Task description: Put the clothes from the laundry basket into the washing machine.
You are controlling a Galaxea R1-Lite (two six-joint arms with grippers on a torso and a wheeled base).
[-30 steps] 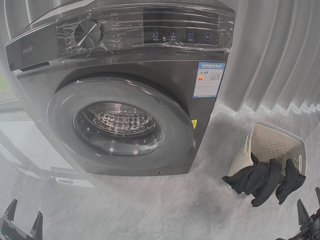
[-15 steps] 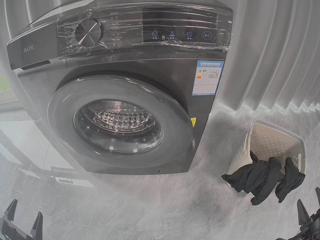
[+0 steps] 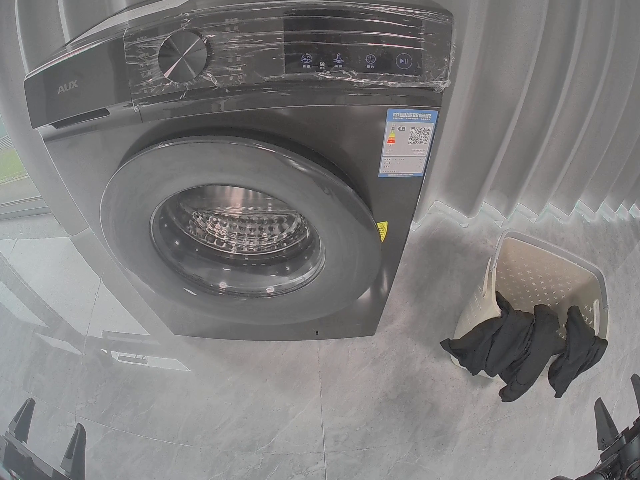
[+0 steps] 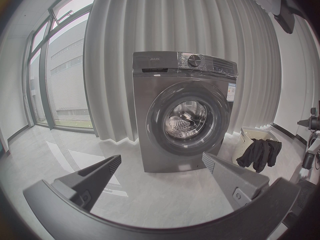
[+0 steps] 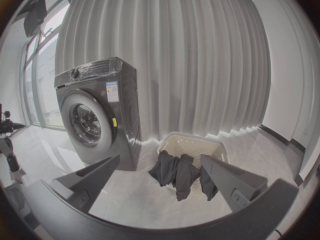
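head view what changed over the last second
Only the robot itself moved: the whole picture shifted, so the washer and basket sit a little higher in frame. Nothing was taken or let go. The clothes still hang over the basket's rim, the door is shut, and the left claw and right claw stay open and empty.

washing machine (image 3: 267, 121): dark grey | drum (image 3: 240, 228): silver, dimpled | label (image 3: 408, 143): blue and white | laundry basket (image 3: 547, 275): cream (small star-shaped cut-outs) | clothes (image 3: 520, 348): plain black | curtain (image 3: 533, 88): white, pleated | floor (image 3: 267, 401): pale grey, marbled
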